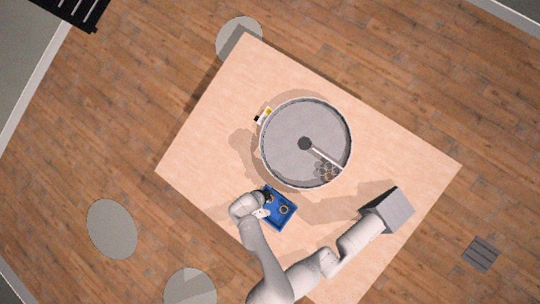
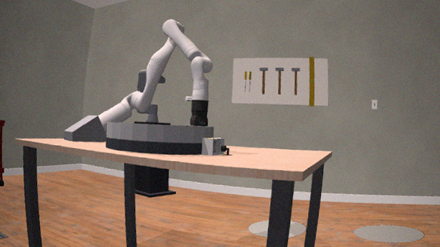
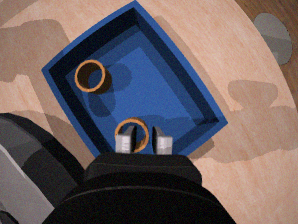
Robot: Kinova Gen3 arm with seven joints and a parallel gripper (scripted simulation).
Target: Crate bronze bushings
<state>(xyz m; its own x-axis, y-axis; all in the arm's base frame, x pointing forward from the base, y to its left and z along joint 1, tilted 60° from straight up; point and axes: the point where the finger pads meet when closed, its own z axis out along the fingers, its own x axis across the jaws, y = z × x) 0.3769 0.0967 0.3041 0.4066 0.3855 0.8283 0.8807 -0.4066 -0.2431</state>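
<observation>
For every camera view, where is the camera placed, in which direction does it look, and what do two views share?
Top: above the table, facing down; the whole arm shows.
Exterior: beside the table, looking roughly level across it; the arm and gripper show.
Wrist: on the arm's end, facing down past the gripper into the crate.
Top and wrist share the crate.

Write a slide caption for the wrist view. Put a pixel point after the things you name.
Two bronze rings [image 3: 76,76] lie in a blue crate [image 3: 134,5] under the open gripper [image 3: 144,135].
</observation>
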